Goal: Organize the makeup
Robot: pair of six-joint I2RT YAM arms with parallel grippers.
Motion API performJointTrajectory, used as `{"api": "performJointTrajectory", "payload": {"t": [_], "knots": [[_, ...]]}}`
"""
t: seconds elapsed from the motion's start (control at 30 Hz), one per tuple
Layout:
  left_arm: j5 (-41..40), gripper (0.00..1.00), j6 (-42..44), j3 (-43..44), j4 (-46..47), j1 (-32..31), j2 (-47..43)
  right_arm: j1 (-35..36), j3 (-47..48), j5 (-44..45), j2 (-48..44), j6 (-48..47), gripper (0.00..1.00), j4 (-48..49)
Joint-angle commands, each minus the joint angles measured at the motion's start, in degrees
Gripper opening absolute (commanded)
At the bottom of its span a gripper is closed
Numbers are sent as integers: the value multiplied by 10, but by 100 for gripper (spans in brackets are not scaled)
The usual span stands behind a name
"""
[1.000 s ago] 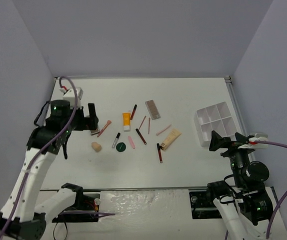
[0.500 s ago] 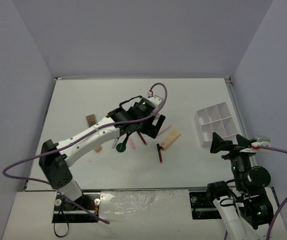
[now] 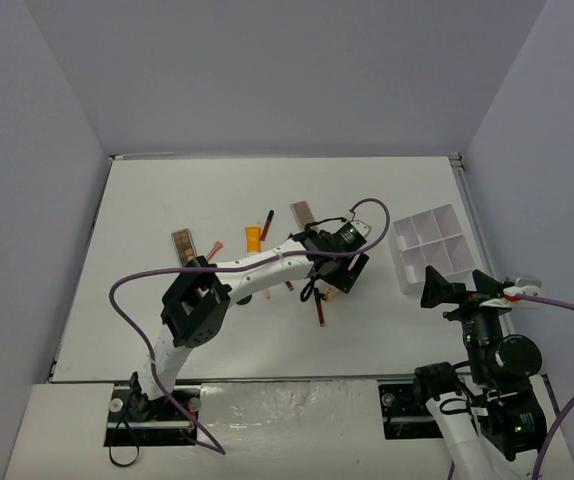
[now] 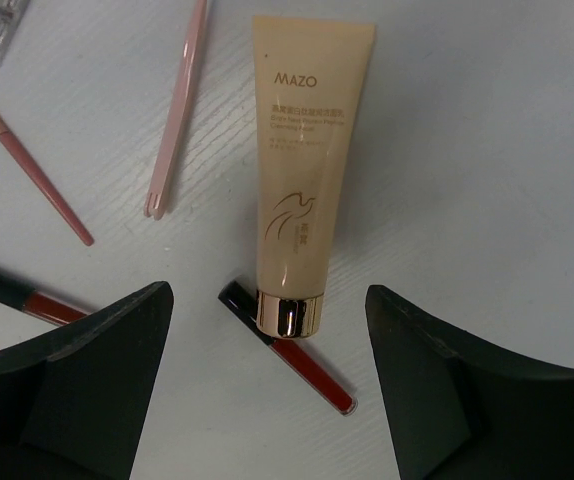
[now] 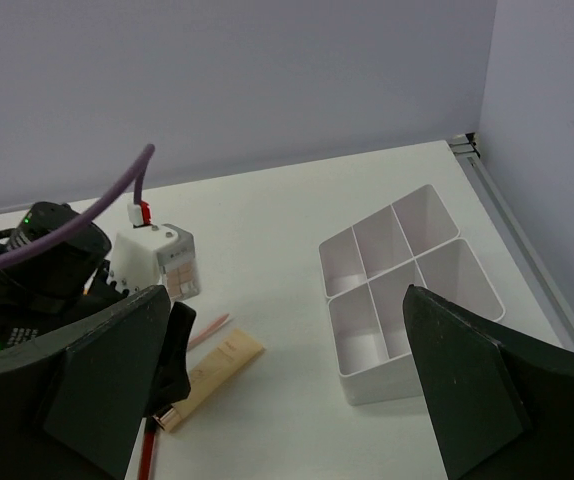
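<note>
My left gripper [image 4: 267,292] hangs spread over the beige tube [image 4: 302,170], touching nothing (a dark-red stick [image 4: 302,365] lies against its gold cap). I judge this the pick-up: lower, close across the tube, spare the stick. My right gripper [image 5: 287,300] sits wide open by the white tray [image 5: 407,290]. From above, my arm hides the tube.

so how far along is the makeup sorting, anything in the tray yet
Nothing looks done: the compartments of the white tray that show are bare. In hand: the left claw hangs open over the beige tube, jaws either side, not gripping. Left: that tube, the orange tube, the left palette, the far palette, the dark-red stick and the pink pencils.
</note>
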Motion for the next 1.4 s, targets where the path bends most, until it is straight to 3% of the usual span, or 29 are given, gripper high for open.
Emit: {"api": "performJointTrajectory", "payload": {"t": [0.0,0.6,0.83,0.93,1.0,1.17,1.37], "knots": [[-17,69,-12,35,10,-2,-10,-3,1,4,2,2,100,52],[2,57,-20,71,-7,-16,65,-3,1,3,2,1,100,53],[-4,41,-17,85,-19,-16,83,-5,0,6,-4,0,100,53],[-4,23,-6,87,-14,-16,78,-4,2,8,-3,1,100,53],[-6,13,5,86,-4,-16,66,-3,10,12,5,0,100,49],[-20,5,48,51,49,-20,-9,-1,85,31,77,-10,100,14],[-42,0,127,-78,211,-44,-160,1,248,-25,213,6,100,-70]]}}
